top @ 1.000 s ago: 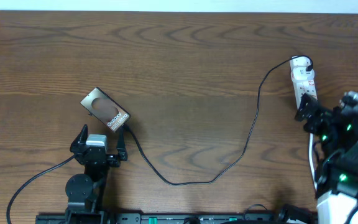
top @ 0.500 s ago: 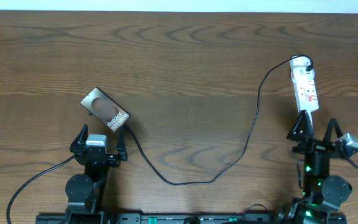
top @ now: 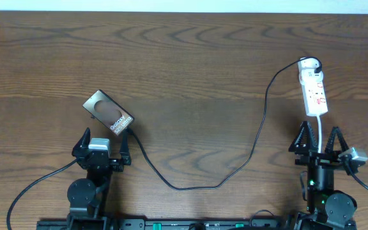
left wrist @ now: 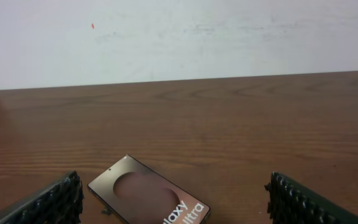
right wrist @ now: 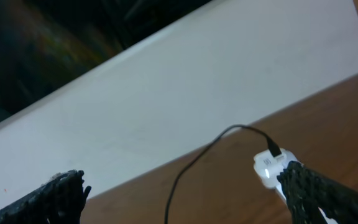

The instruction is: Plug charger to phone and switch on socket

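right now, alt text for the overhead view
A black charger cable curves across a wooden table from the phone at left to the white power strip at right. The left pincer and right pincer sit open and empty near the bottom.

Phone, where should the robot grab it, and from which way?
The phone lies flat and slanted on the table, so probably pinch its two long edges near the middle, coming down from above with jaws turned to match. Avoid the end where the charger meets it.
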